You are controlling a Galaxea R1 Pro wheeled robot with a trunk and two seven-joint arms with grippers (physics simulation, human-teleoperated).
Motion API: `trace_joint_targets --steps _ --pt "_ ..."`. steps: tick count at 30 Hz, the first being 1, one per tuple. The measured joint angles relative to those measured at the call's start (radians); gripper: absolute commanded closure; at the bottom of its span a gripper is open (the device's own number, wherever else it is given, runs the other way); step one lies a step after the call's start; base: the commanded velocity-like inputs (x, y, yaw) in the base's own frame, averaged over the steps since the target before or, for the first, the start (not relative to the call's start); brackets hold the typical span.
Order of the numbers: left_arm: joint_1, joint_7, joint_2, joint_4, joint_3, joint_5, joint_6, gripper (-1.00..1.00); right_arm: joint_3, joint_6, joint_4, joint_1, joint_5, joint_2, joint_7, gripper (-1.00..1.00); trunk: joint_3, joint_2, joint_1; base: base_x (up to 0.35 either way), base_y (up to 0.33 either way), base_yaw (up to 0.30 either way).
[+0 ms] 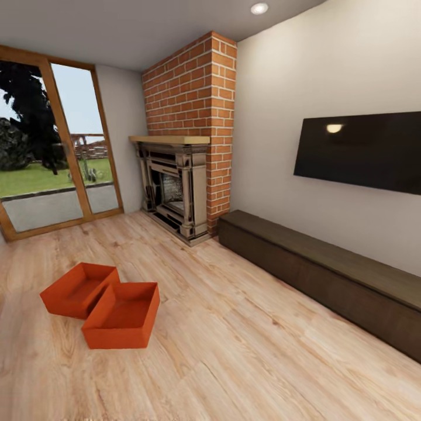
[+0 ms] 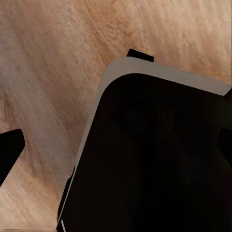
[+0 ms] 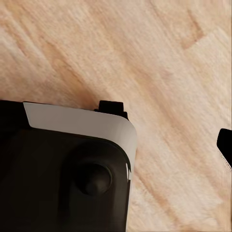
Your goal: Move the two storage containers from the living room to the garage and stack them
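Head view: two storage containers [image 1: 102, 304] touch corner-to-edge on open wood-plank flooring [image 1: 245, 351]; claw states untellable.

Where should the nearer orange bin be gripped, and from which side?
Probably the near long wall's top rim of the nearer storage container, from above. It sits upright and open-topped on the wood floor, rim exposed. Its far corner meets the second storage container, so that side looks crowded.
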Motion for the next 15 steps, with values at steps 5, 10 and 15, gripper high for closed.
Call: trace_joint_targets --steps 5,10,15 --pt "0.000 0.000 0.000 0.000 0.000 0.000 0.000 -1.00 0.001 0.001 0.000 0.000 0.001 0.000 0.000 -1.00 0.000 0.000 0.000 0.000 0.000 0.294" --pt "0.000 0.000 0.000 0.000 0.000 0.000 0.000 -1.00 -0.001 0.001 0.000 0.000 -0.004 0.000 0.001 -1.00 0.000 0.000 0.000 0.000 0.000 0.251" --pt "0.000 0.000 -0.001 -0.001 0.000 0.000 0.000 -1.00 0.000 0.005 0.000 0.000 -0.003 0.000 0.001 -1.00 0.000 0.000 0.000 0.000 0.000 0.067"
